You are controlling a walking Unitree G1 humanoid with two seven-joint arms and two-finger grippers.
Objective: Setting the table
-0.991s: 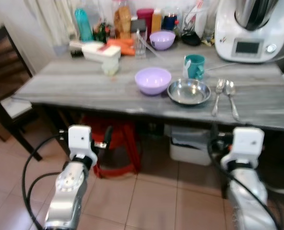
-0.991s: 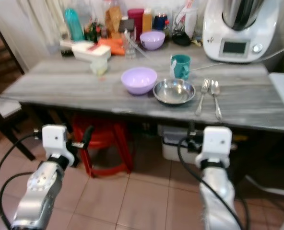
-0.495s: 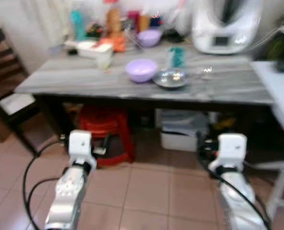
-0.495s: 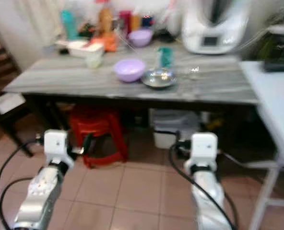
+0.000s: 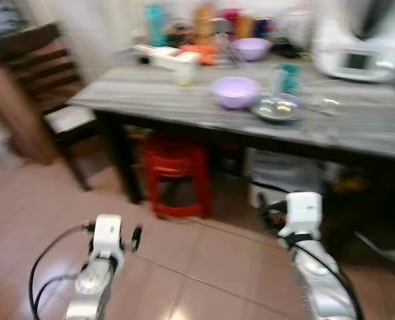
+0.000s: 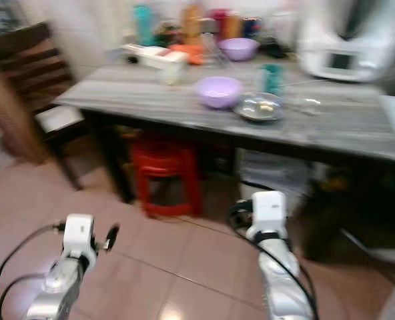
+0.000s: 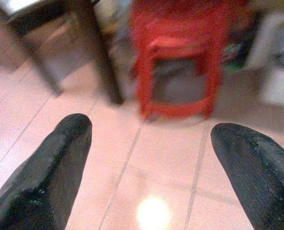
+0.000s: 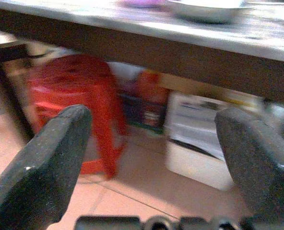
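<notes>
Since a second ago the camera has drawn back and swung left, so the counter (image 5: 184, 107) sits farther off and a dark chair (image 5: 47, 87) shows more fully; the dishes lie in the same order. From the head, through blur, a lilac bowl (image 5: 235, 91) rests ahead of both tools with a steel bowl (image 5: 276, 109) just beside it, a teal cup (image 5: 288, 78) behind that, and blurred cutlery (image 5: 324, 105) beyond the steel bowl. A white appliance (image 5: 361, 43) stands at the far end, well ahead of the right tool (image 6: 241, 215). Under the counter a red stool (image 6: 163, 175) stands ahead, between the two arms. Along the left tool (image 7: 149, 143), its fingers (image 7: 60, 158) stand wide apart, holding nothing, over pink floor tiles (image 7: 166, 191), the stool straight ahead. Along the right tool, the fingers (image 8: 51, 163) are likewise spread and empty, the counter edge above and ahead, the steel bowl on it, a white box (image 8: 199, 143) below.
</notes>
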